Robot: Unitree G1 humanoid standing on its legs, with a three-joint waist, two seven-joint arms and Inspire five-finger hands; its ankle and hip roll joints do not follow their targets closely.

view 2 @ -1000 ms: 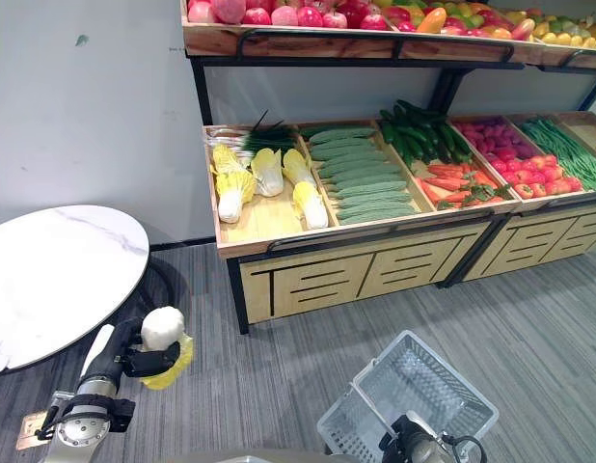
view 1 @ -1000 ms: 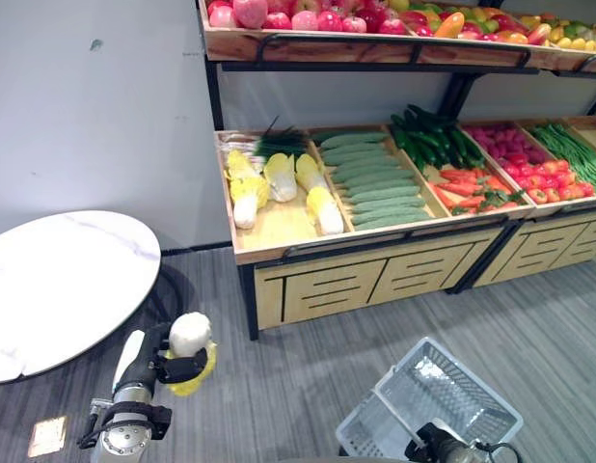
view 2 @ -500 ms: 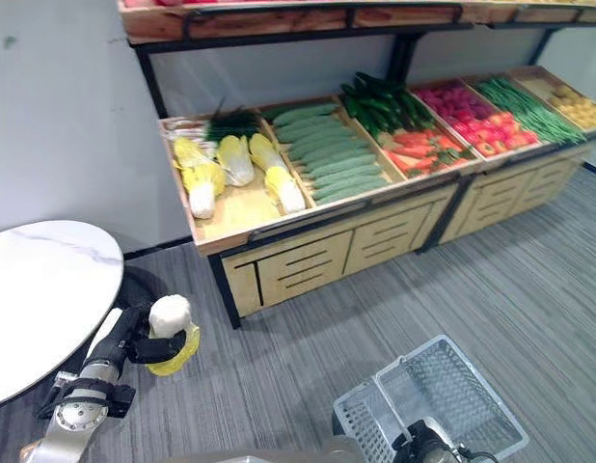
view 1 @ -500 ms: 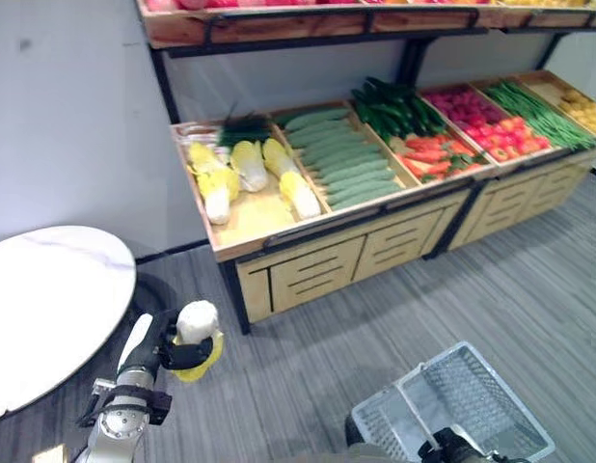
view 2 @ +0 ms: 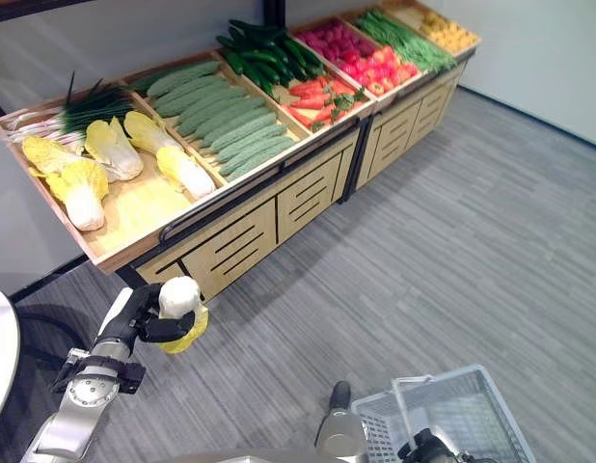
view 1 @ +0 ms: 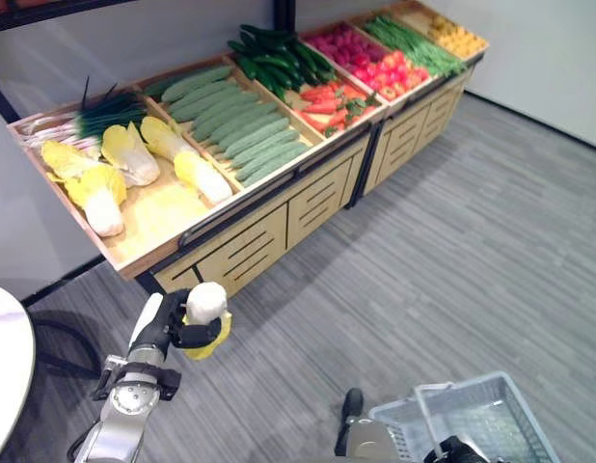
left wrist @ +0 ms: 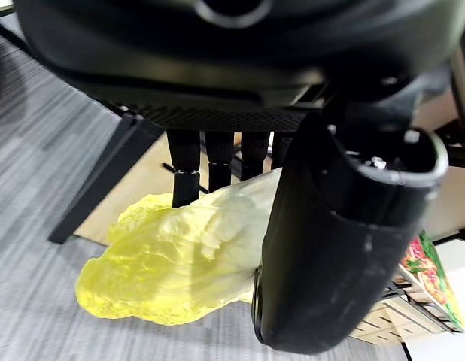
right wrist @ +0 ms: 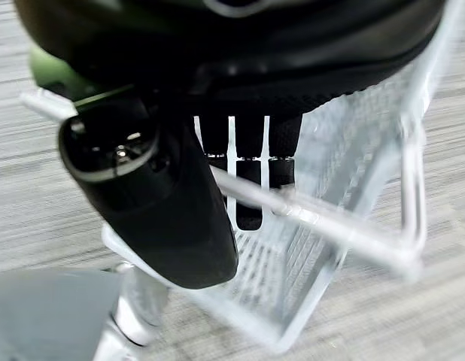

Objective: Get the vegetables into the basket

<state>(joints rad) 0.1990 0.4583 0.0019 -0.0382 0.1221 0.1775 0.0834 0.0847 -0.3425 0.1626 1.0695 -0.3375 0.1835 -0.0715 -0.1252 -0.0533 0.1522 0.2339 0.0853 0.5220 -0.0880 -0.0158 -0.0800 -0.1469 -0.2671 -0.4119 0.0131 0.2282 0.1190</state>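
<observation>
My left hand [view 1: 168, 324] is shut on a napa cabbage [view 1: 204, 313] with a white stalk and yellow leaves, held above the grey floor in front of the stand. The left wrist view shows the thumb and fingers curled round the cabbage [left wrist: 172, 263]. At the lower right, my right hand [view 1: 459, 451] is shut on the handle [right wrist: 315, 218] of a pale grey plastic basket [view 1: 499, 426]. The basket [right wrist: 345, 180] hangs below that hand over the floor. More napa cabbages [view 1: 95, 188] lie in the stand's left crate.
A wooden produce stand [view 1: 269, 207] runs along the wall with crates of cucumbers [view 1: 235, 121], carrots [view 1: 322, 101], tomatoes [view 1: 385, 72] and green beans [view 1: 409, 39]. A white round table's edge [view 1: 4, 376] is at the far left. Grey floor [view 1: 472, 251] stretches to the right.
The camera has swung right and down, so the stand has slid to the upper left. The left hand still holds the cabbage and the right still holds the basket's handle.
</observation>
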